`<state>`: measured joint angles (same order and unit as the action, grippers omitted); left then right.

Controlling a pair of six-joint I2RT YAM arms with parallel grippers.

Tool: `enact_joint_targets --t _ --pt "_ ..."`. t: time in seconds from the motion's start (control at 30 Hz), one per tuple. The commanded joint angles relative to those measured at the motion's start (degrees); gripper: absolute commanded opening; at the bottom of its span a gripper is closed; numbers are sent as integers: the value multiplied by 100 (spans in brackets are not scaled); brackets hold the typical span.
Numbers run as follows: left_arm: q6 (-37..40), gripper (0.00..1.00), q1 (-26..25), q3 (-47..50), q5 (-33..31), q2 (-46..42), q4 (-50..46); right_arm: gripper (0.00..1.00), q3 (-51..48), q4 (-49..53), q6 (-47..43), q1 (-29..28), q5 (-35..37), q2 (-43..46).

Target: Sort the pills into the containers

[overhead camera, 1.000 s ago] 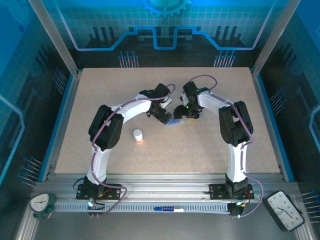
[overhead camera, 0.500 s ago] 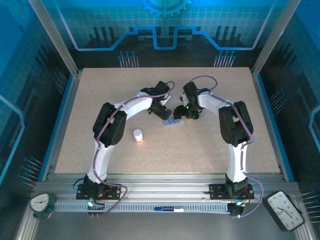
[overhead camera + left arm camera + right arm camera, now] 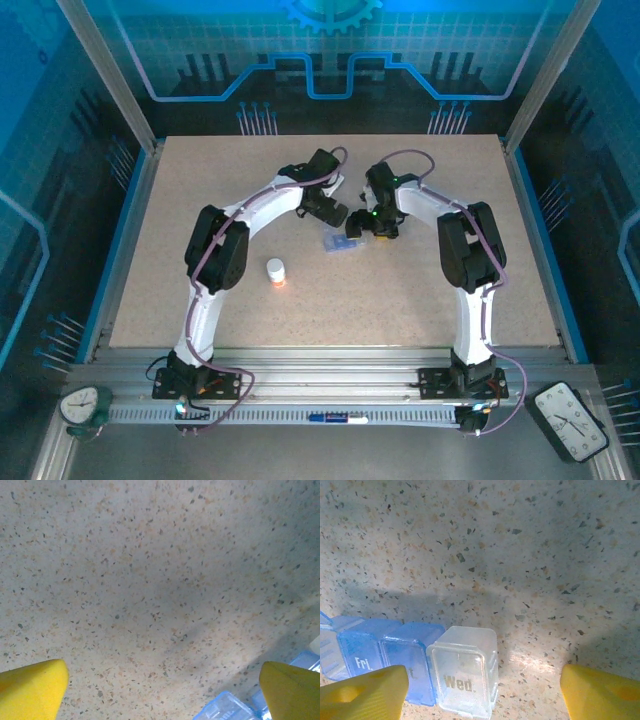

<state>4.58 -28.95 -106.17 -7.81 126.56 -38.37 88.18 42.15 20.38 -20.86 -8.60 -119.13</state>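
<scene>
The containers are the compartments of a small translucent pill box (image 3: 338, 243) lying mid-table. In the right wrist view its clear end compartment marked "Wed." (image 3: 465, 672) sits beside blue compartments (image 3: 405, 655). My right gripper (image 3: 482, 695) is open over that end, with the clear compartment nearer the left fingertip (image 3: 362, 695) and a wide gap to the other. My left gripper (image 3: 160, 692) is open over bare table, with a blue corner of the box (image 3: 225, 710) by its right fingertip (image 3: 292, 690). In the top view the left gripper (image 3: 335, 215) hangs just behind the box and the right gripper (image 3: 362, 225) beside it. The pills are hidden.
A small orange bottle with a white cap (image 3: 275, 271) stands upright left of the box, nearer the arm bases. The speckled table (image 3: 450, 300) is bordered by aluminium frame rails (image 3: 530, 190) on both sides.
My left gripper has drawn back from the pill box toward the far side. The right gripper's jaws have spread wider. The box now lies slightly further left.
</scene>
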Motion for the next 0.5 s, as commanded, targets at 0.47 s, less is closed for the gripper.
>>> enact_joint_targets --t 0.47 --pt "-1182 99 909 475 574 -1978 419 80 -565 36 157 -335 -604 1021"
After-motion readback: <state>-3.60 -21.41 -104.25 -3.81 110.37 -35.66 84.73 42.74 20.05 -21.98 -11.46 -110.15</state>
